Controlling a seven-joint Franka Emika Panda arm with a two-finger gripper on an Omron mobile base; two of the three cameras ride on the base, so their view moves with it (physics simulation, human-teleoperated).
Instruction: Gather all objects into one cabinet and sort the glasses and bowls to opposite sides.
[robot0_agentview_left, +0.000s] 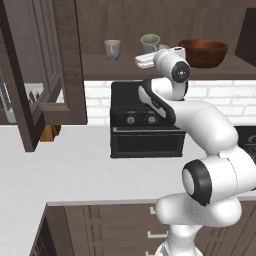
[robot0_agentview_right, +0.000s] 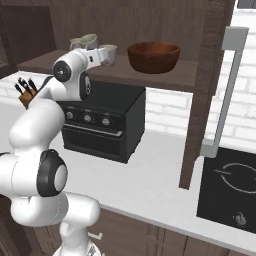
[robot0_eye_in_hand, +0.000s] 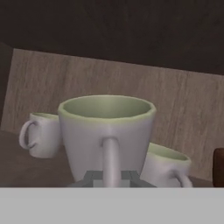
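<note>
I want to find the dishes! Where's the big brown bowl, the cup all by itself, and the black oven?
bowl (robot0_agentview_left: 202, 54), left base view, front wall.
lone cup (robot0_agentview_left: 112, 50), left base view, its side.
black oven (robot0_agentview_right: 102, 125), right base view, front door.

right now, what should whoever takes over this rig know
Tool: shut on the handle of the middle cup, up at the cabinet shelf.
Cups: all three are on or over the shelf; left cup stands apart, third cup sits close behind the held one, toward the bowl.
Bowl: on the shelf at the right end.
Done: everything is gathered in the one cabinet.
Left: whether the held cup rests on the shelf cannot be told; set it down among the cups, away from the bowl, then release and back out.
</note>
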